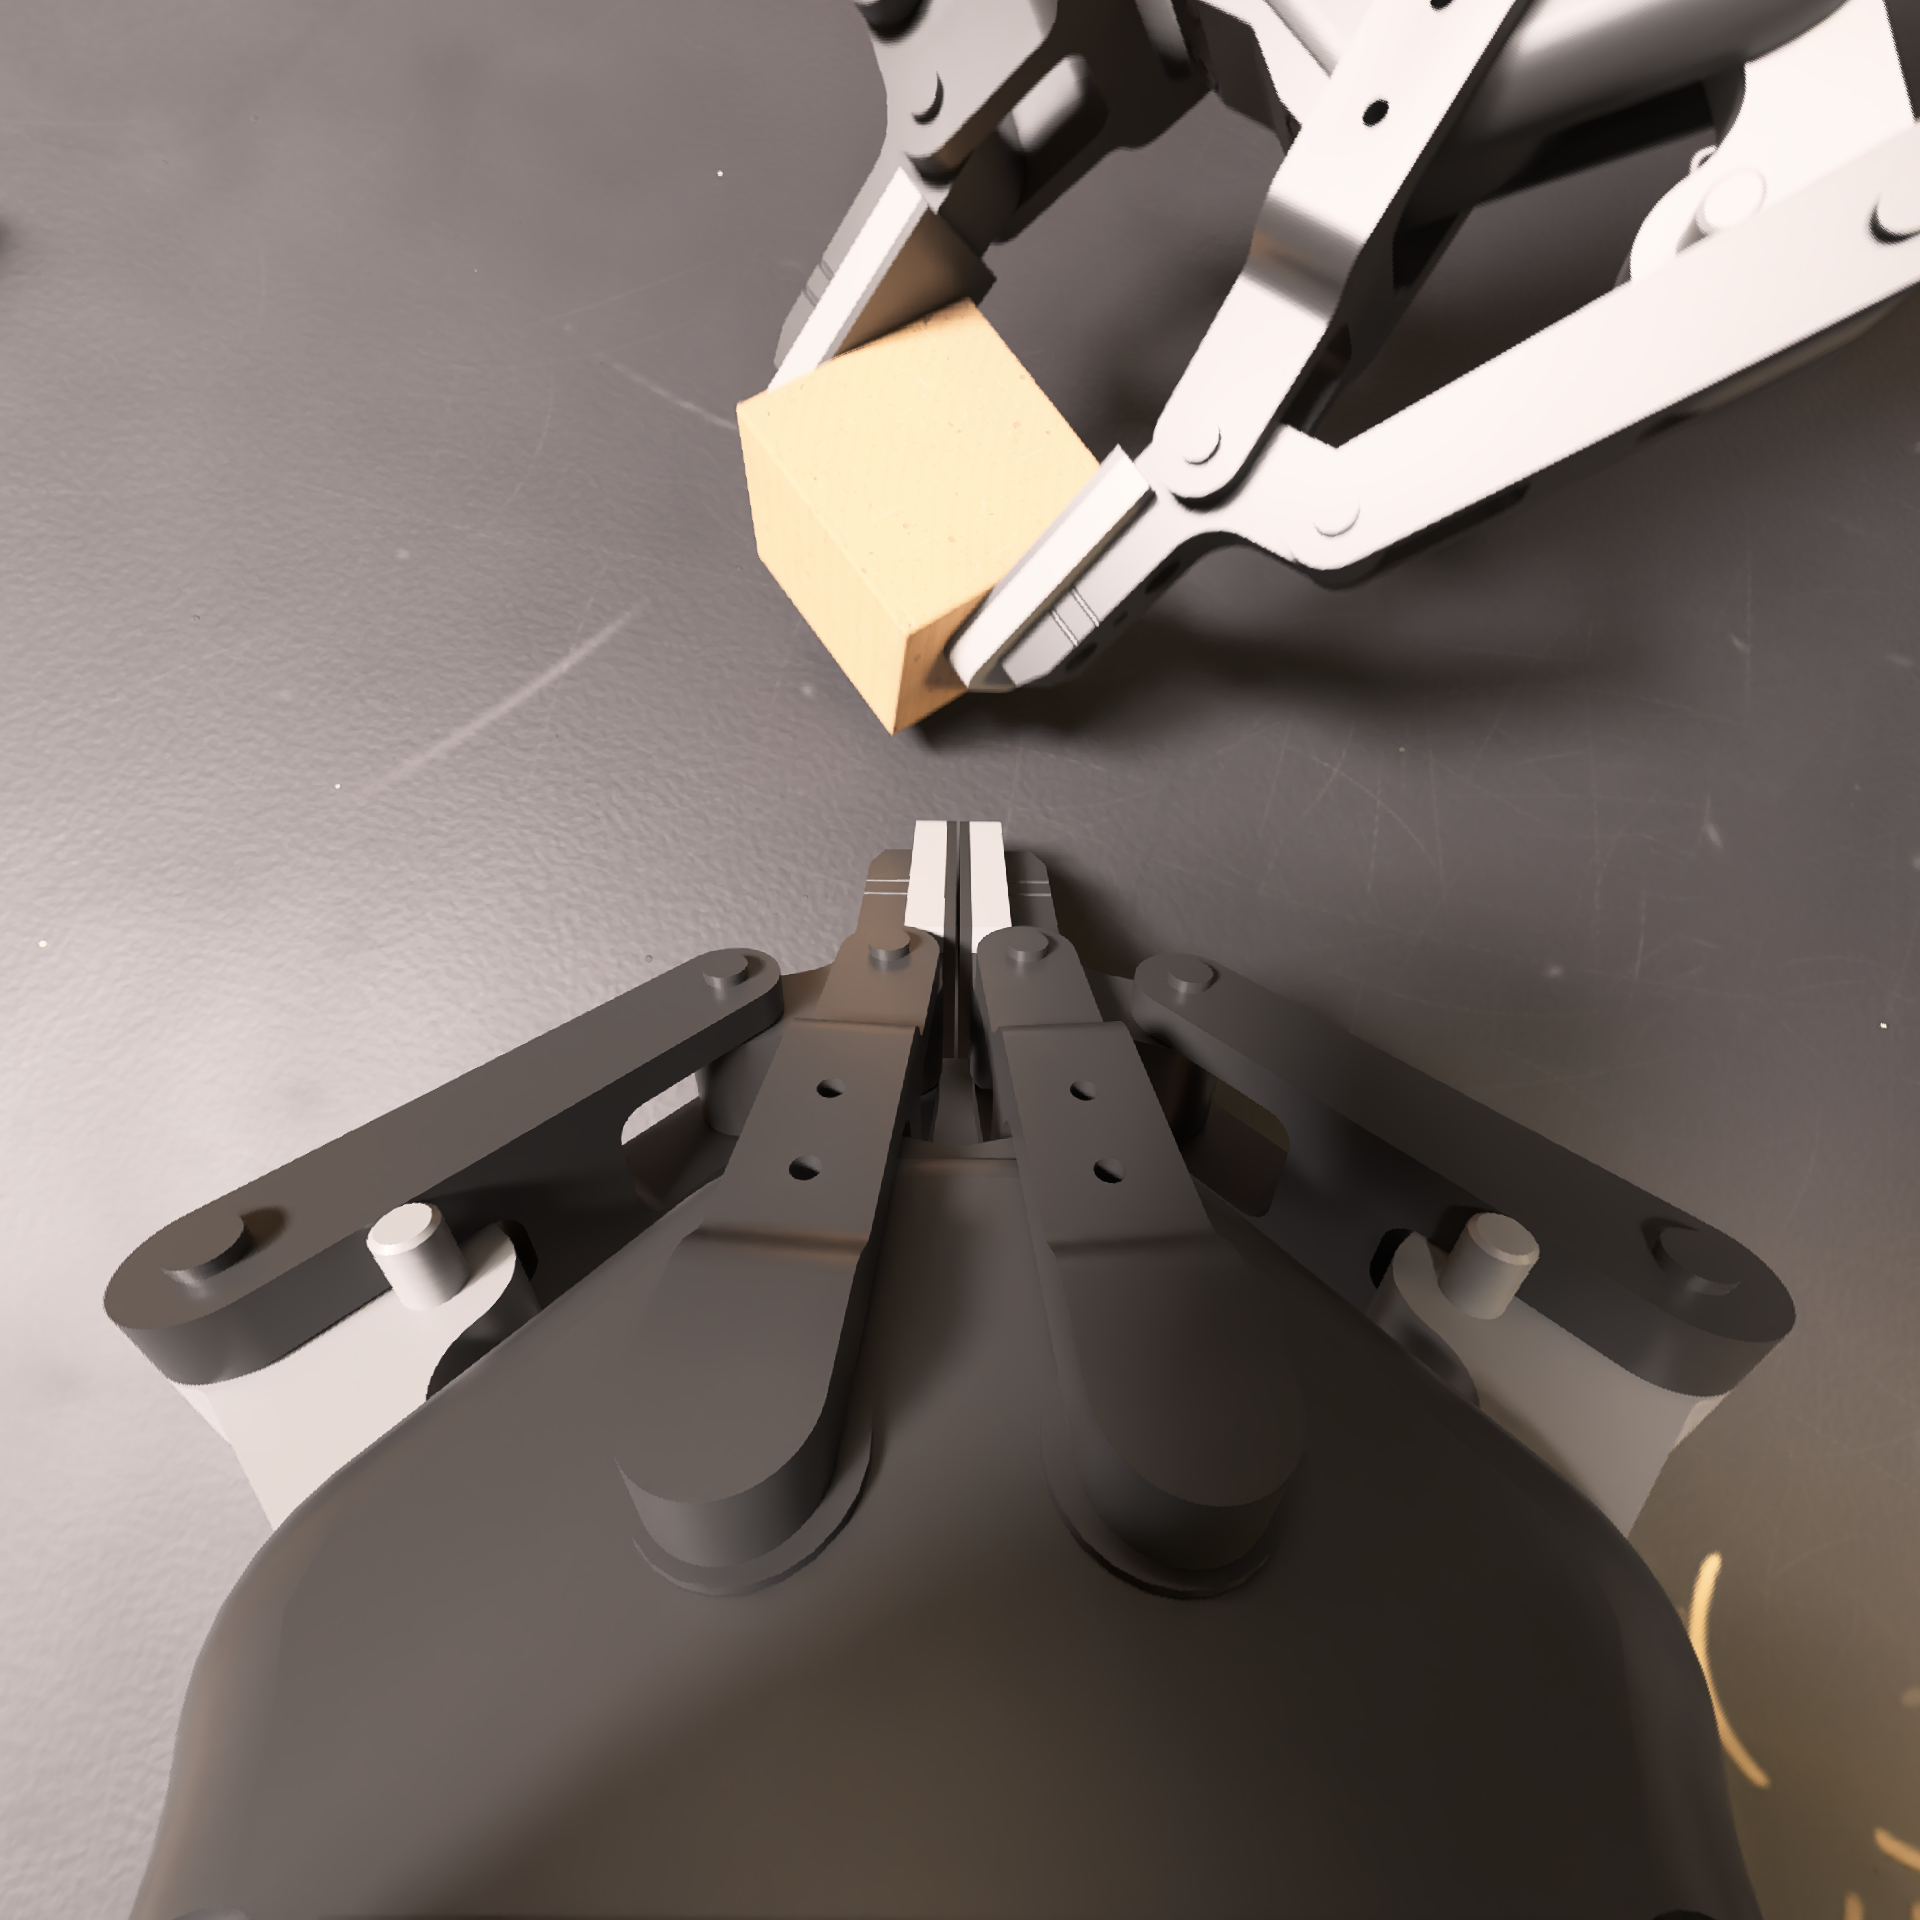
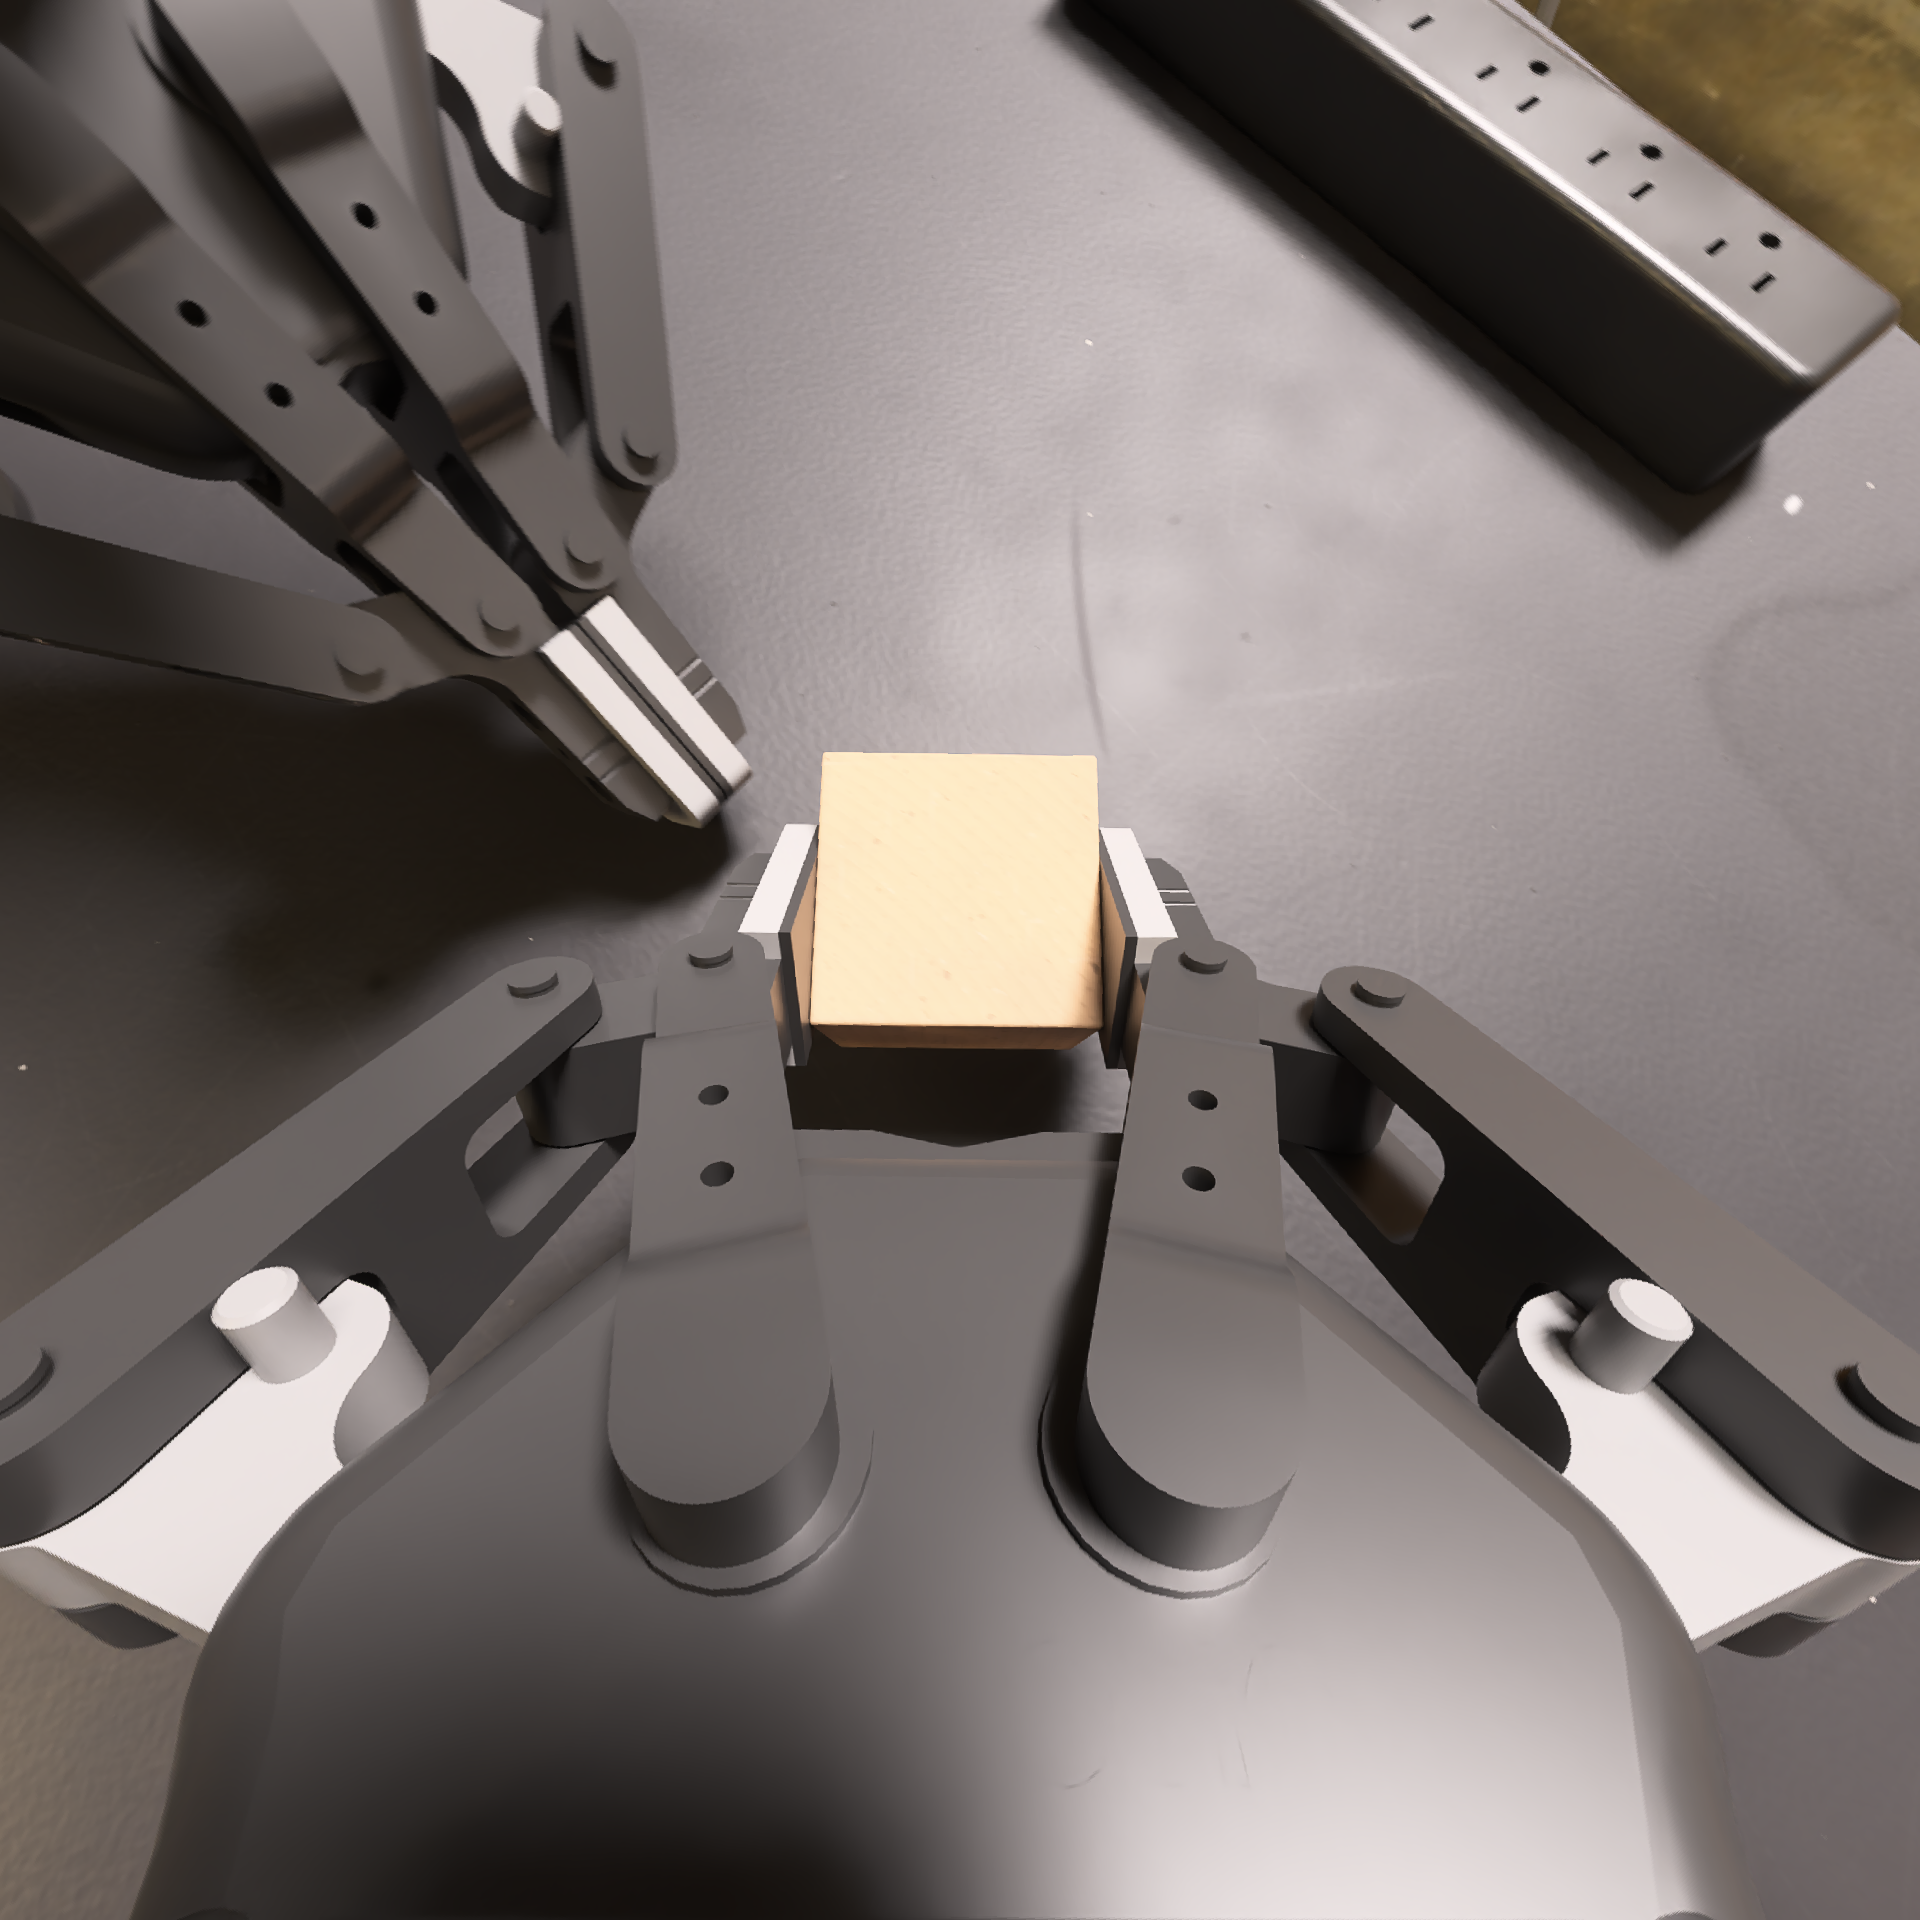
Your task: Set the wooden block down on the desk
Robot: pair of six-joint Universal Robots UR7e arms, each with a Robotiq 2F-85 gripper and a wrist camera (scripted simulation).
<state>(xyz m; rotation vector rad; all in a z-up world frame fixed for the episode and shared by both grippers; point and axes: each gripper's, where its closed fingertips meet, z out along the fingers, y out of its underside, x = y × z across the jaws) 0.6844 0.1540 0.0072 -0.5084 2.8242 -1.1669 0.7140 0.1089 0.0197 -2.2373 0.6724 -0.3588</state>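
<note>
Wooden block (image 2: 954,904) is pinched on 2 opposite faces by your right gripper (image 2: 956,914), low over the desk (image 2: 1351,675). Looks light, rigid, smooth-sided, so flat faces grip best. Left gripper (image 1: 956,862) is closed on nothing, just beside it.

A black power strip (image 2: 1538,208) is lying flat at the far right, running diagonally. Its row of outlets is facing up. A yellowish-brown floor (image 2: 1766,94) is showing beyond it.

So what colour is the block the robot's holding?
Pale tan wood; the wooden block shows best in the right wrist view.
</note>
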